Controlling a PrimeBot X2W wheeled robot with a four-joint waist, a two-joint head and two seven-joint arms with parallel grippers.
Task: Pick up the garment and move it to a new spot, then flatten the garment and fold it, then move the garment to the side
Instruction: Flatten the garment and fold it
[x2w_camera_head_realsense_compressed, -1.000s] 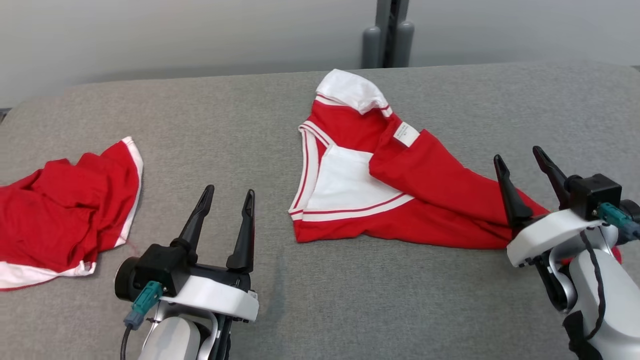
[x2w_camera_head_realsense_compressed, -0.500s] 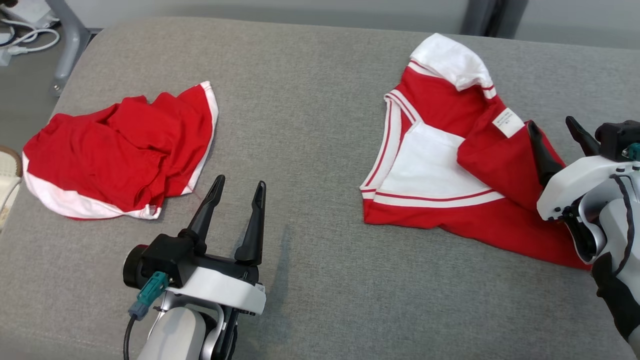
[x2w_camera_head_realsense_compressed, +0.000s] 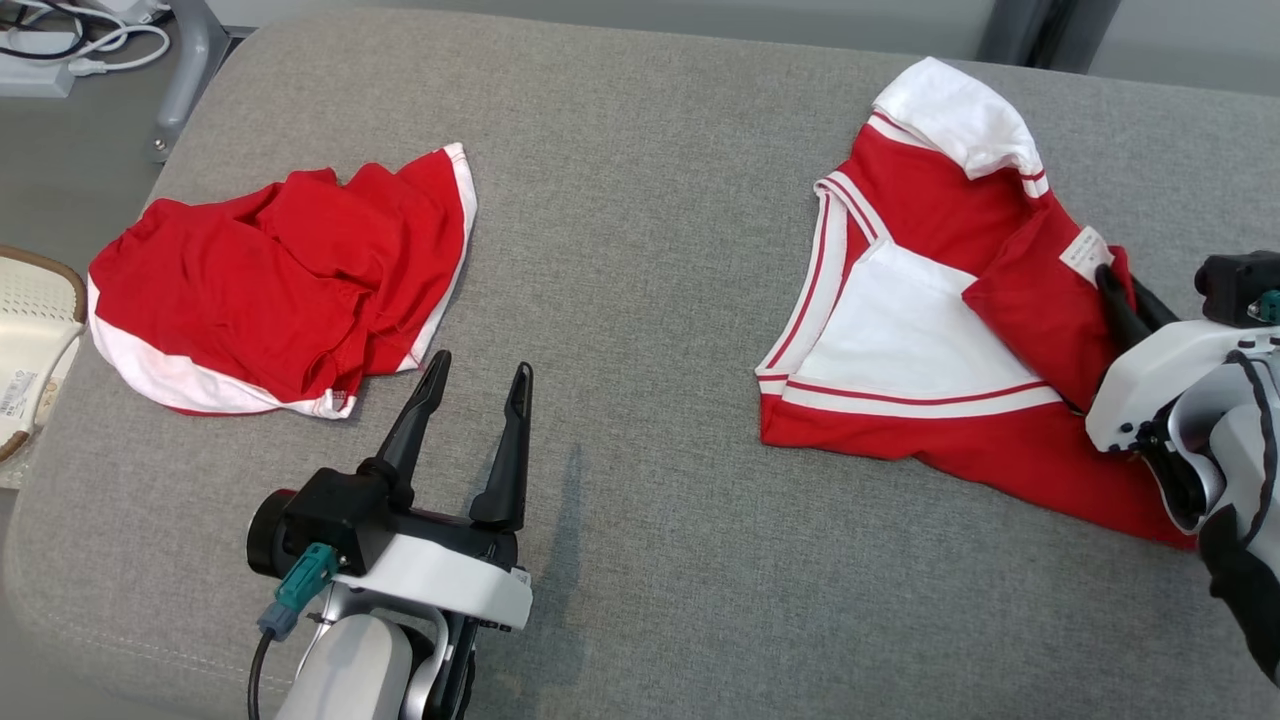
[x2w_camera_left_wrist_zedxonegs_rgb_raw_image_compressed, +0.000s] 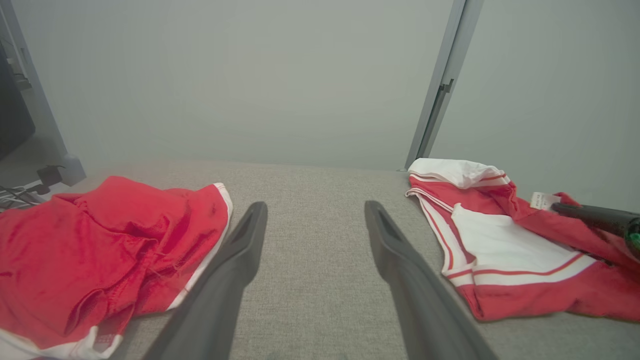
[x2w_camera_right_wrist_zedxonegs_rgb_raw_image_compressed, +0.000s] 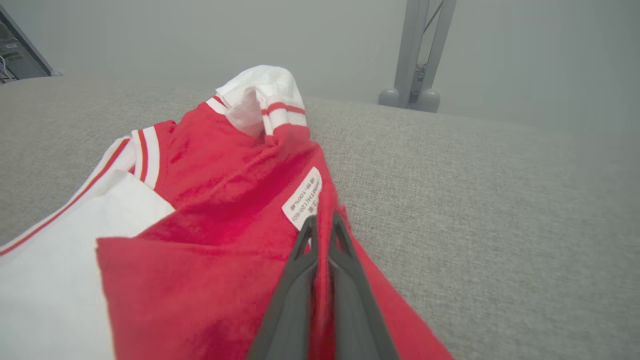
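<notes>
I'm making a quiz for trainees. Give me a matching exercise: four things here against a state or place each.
Things: 1 left gripper; 2 right gripper; 3 crumpled red garment; 4 white label.
States: A shut on the red-and-white garment; B open above the grey surface; C beside the shut fingertips; D bunched at the robot's left.
Pairs: 1-B, 2-A, 3-D, 4-C.

Sewn-in white label (x2w_camera_right_wrist_zedxonegs_rgb_raw_image_compressed: 302, 198) on the red-and-white garment (x2w_camera_right_wrist_zedxonegs_rgb_raw_image_compressed: 215, 200), right side of the scene: lines of small dark print, too blurred to read. A sticker (x2w_camera_head_realsense_compressed: 14, 392) on the pale basket (x2w_camera_head_realsense_compressed: 35, 330), far left: print likewise illegible.
</notes>
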